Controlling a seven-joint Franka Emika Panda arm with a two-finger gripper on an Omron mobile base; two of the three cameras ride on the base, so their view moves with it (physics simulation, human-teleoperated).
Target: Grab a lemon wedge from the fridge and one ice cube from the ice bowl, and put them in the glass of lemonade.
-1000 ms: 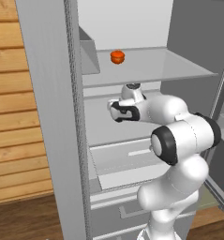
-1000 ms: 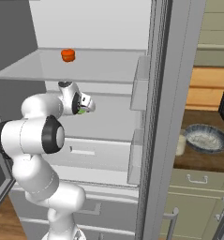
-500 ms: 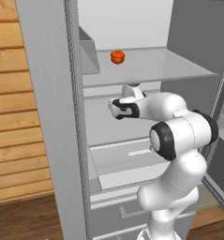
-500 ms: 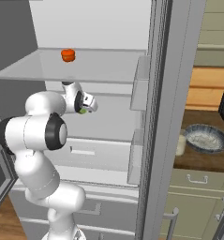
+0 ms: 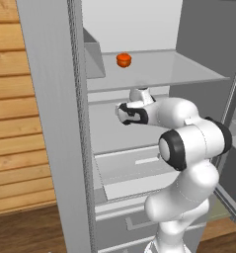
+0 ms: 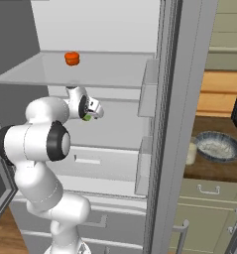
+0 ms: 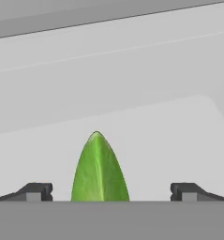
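Note:
The fridge point(image 5: 50, 99) point(image 6: 179, 99) stands open, and my arm reaches in over its middle shelf. The lemon wedge point(image 7: 99, 168) point(image 6: 86, 118), small and bright green, lies on that shelf. My gripper point(image 7: 111, 191) point(image 5: 121, 112) point(image 6: 93, 110) is open around it: the wedge points up between the two dark fingertips point(image 7: 36, 190) with a gap on each side. On the wooden counter to the right of the fridge, the glass of lemonade point(image 6: 191, 154) stands beside the ice bowl point(image 6: 218, 146).
A round orange-red item point(image 5: 123, 60) point(image 6: 72, 58) sits on the glass shelf above my hand. Door bins point(image 6: 147, 94) hang on the fridge's inner wall at the right. Drawers point(image 5: 134, 173) lie below the hand. A wooden wall point(image 5: 11, 123) is at the left.
The hand has crept slightly further in over the shelf toward the wedge. The jaws have stayed wide.

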